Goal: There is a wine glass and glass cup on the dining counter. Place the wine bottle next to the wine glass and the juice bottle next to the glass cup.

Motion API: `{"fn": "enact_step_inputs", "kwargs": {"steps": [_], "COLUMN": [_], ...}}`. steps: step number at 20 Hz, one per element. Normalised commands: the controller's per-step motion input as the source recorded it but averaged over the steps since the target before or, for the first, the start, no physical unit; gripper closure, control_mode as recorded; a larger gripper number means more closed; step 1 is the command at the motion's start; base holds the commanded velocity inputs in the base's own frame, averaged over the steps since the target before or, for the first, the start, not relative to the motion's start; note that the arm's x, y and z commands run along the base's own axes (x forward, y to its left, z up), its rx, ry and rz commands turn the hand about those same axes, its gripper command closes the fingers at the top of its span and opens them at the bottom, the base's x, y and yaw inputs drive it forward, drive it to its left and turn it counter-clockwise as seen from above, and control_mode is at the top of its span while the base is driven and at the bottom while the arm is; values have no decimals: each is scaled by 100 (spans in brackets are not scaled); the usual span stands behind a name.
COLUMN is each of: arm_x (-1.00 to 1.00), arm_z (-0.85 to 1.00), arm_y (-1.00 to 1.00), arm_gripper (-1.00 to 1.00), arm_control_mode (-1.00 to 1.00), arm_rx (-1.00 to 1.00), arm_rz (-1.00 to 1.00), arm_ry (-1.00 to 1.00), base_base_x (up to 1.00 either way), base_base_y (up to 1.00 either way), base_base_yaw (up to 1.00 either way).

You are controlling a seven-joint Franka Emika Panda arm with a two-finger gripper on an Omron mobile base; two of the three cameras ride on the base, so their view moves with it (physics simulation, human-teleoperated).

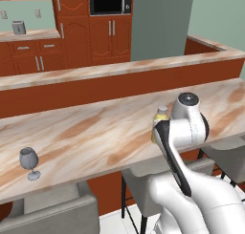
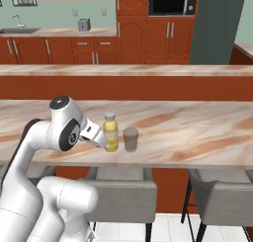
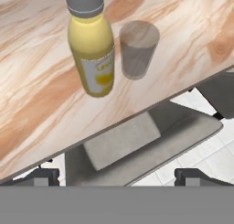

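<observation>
On the desk (image 2: pixel 197 132), the wine glass (image 1: pixel 29 162) stands far left and alone. The juice bottle (image 2: pixel 110 132) stands upright just beside the glass cup (image 2: pixel 131 139), straight ahead of the tool; whether the tool is spread, I cannot tell.

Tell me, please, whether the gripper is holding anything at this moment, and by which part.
Nothing is held. The juice bottle stands free on the dining counter beside the glass cup, with no fingers around it.
</observation>
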Motion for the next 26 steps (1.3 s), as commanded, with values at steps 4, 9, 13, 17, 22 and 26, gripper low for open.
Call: {"fn": "enact_step_inputs", "kwargs": {"steps": [4, 9, 13, 17, 22, 26], "arm_x": [-1, 0, 0, 0, 0, 0], "arm_z": [0, 0, 0, 0, 0, 0], "arm_y": [0, 0, 0, 0, 0, 0], "arm_gripper": [-100, -100, -100, -100, -100, -100], "arm_control_mode": [-100, -100, 100, 100, 100, 100], "arm_rx": [0, 0, 0, 0, 0, 0], "arm_rz": [0, 0, 0, 0, 0, 0], "arm_ry": [0, 0, 0, 0, 0, 0], "base_base_x": [0, 0, -12, -52, -57, -47], "base_base_y": [0, 0, 1, 11, 11, 21], "base_base_yaw": [0, 0, 0, 0, 3, 17]}}
